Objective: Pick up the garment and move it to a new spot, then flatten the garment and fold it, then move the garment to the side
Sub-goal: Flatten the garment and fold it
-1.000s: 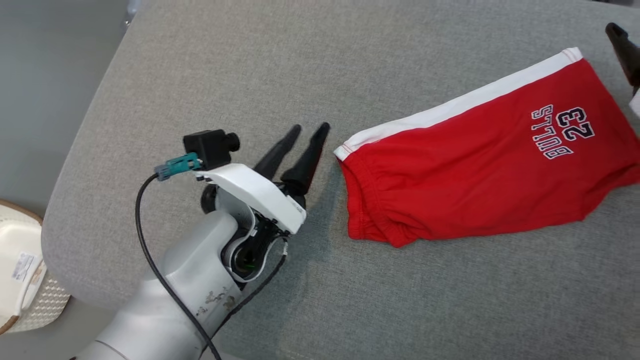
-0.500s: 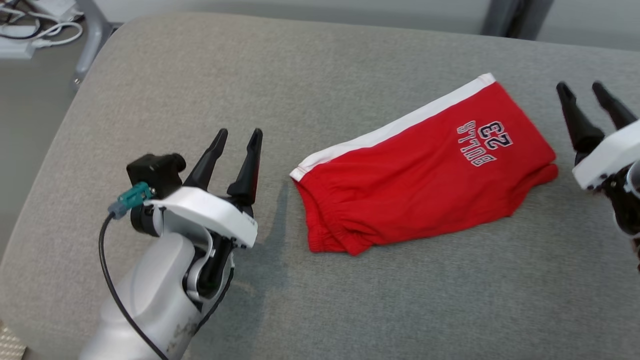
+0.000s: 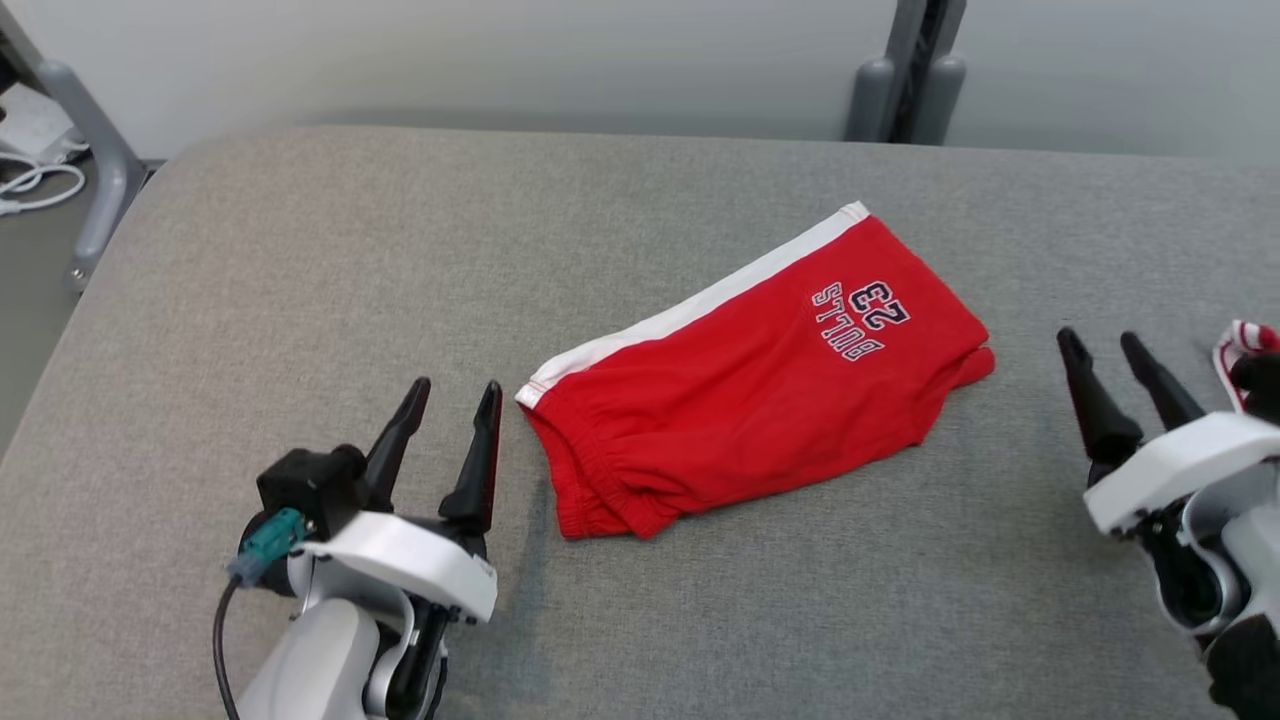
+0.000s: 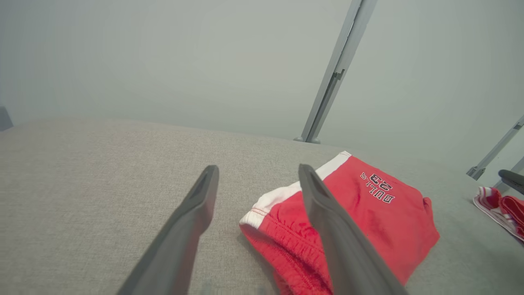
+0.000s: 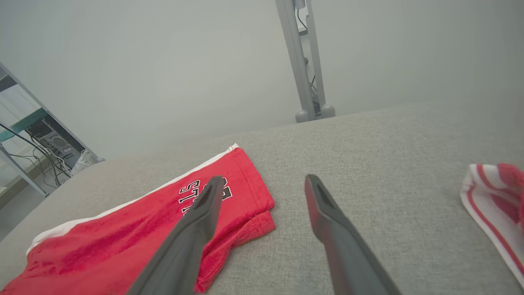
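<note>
left gripper [image 3: 455,395]: fingers spread, empty, just left of the garment | right gripper [image 3: 1103,344]: fingers spread, empty, right of it | red garment [image 3: 750,385]: folded, lies mid grey cushion [image 3: 300,280], untouched

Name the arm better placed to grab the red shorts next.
Left, probably. The left gripper, jaws open, sits right beside the waistband corner of the red shorts; the right gripper, also open, stands farther from their hem end.
</note>
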Motion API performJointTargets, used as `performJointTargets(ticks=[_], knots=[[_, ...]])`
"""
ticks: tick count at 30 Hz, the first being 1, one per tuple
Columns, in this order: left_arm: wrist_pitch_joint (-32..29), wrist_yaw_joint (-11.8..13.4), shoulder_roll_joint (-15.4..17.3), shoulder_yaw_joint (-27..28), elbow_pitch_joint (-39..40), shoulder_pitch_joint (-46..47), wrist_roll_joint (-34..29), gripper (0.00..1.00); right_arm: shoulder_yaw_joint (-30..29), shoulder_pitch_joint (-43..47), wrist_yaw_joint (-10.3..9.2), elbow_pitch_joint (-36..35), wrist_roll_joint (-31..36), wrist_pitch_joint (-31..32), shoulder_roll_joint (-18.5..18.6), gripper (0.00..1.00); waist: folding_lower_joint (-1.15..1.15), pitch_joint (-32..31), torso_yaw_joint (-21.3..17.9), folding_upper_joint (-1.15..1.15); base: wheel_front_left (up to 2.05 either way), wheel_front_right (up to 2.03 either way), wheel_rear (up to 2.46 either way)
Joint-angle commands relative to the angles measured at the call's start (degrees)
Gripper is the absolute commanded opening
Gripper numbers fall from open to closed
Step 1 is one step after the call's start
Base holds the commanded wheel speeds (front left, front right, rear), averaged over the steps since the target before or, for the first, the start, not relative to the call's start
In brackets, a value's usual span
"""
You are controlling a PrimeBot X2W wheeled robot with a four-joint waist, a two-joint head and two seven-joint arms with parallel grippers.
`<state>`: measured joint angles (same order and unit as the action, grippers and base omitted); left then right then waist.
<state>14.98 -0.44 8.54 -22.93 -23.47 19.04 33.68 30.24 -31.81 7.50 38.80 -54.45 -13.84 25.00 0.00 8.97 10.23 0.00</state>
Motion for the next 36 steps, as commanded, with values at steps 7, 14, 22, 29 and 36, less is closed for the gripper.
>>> performJointTargets(ticks=[7,14,22,29,36], knots=[[0.2,-1.7,-1.8,4.1,0.5,-5.9,-6.2,1.0,-3.1,6.8,-0.03,-0.5,7.7,-1.3,-2.5,1.0,0.0,-2.9,-2.0,0.0,0.0,0.0,0.0],[0.2,-2.9,-4.0,7.4,1.4,-9.9,-10.3,1.0,-9.6,11.9,-0.03,-1.9,18.4,-1.4,-5.1,1.0,0.0,-3.7,-2.2,0.0,0.0,0.0,0.0],[0.2,-4.2,-5.2,8.7,1.2,-11.8,-13.4,1.0,-14.9,17.2,-0.03,-5.2,19.4,0.7,-10.8,1.0,0.0,-3.8,-1.5,0.0,0.0,0.0,0.0],[0.2,-5.0,-5.5,7.4,1.1,-9.6,-14.1,1.0,-18.8,13.8,-0.03,-3.0,12.0,8.7,-14.0,1.0,0.0,-1.4,3.0,0.0,0.0,0.0,0.0],[0.2,-4.4,-5.5,5.6,0.0,-8.8,-13.1,1.0,-21.6,10.3,-0.03,0.6,7.5,13.1,-13.9,1.0,0.0,0.5,7.0,0.0,0.0,0.0,0.0]])
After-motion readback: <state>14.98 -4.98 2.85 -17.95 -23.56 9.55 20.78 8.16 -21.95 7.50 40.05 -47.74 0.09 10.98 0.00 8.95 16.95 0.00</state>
